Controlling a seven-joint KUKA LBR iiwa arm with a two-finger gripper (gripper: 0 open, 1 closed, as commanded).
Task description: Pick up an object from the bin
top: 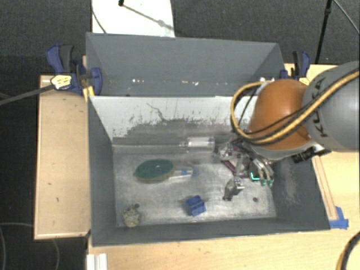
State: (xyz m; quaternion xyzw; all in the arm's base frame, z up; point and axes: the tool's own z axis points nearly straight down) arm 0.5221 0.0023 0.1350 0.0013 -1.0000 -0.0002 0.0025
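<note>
My gripper hangs low over the bin floor in the right half, under the orange wrist cover. Nothing shows in it. A small blue block lies on the floor to its lower left, a short gap away. Further left lies a dark green oval brush, with its clear handle pointing right toward the gripper. A clear tube lies along the foot of the back wall, up and to the left of the gripper.
A small grey-brown lump sits in the bin's front left corner. The arm and its cables cover the back part of the right wall of the bin. The sloped bin walls rise on all sides.
</note>
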